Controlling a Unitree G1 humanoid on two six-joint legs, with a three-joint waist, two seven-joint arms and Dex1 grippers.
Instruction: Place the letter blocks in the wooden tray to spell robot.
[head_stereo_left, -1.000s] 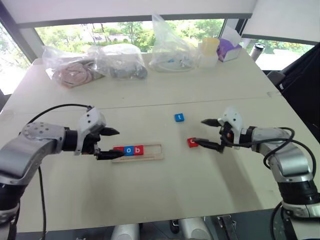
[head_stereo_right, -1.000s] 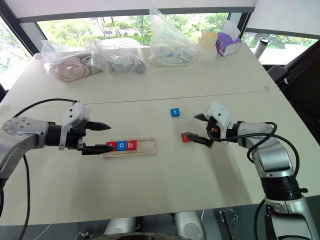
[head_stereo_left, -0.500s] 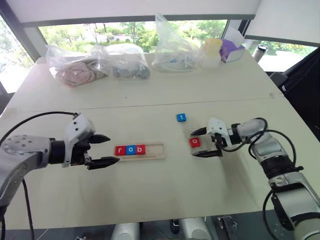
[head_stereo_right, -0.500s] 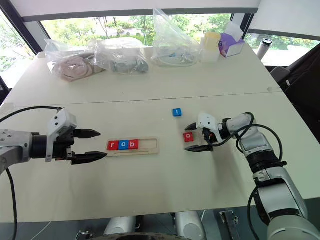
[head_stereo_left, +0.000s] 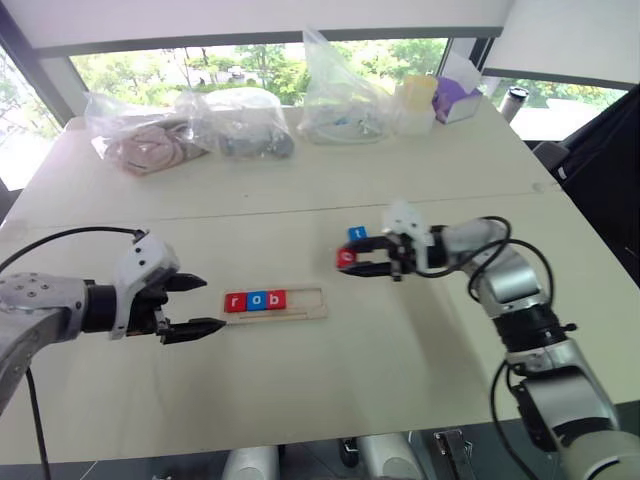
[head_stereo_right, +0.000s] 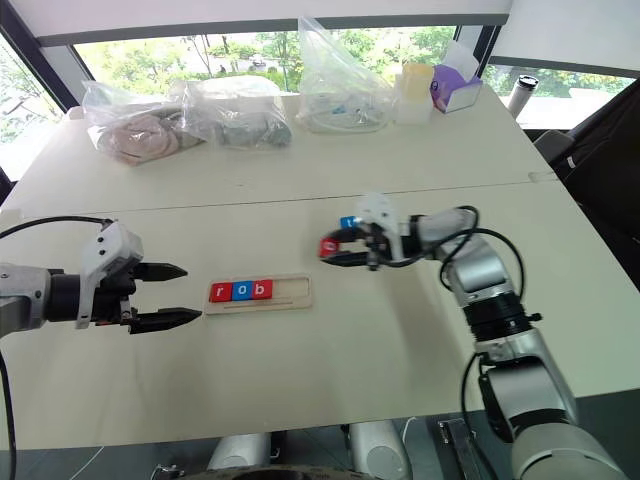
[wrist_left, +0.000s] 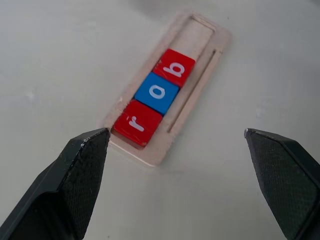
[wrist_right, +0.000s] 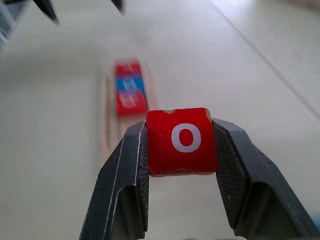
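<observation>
Two black fingers of the right gripper now clamp the red o block, lifted off the table where it lay a second ago and carried toward the wooden tray. r, o, b already sit there; the blue t block waits beside. Left gripper hovers open by the tray's end.

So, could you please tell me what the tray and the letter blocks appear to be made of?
The wooden tray looks like pale, unvarnished wood, matte, with thin raised rims. The letter blocks look like painted wood, possibly plastic: glossy red and blue faces with white letters, and the red o block shows pale chipped corners.
</observation>
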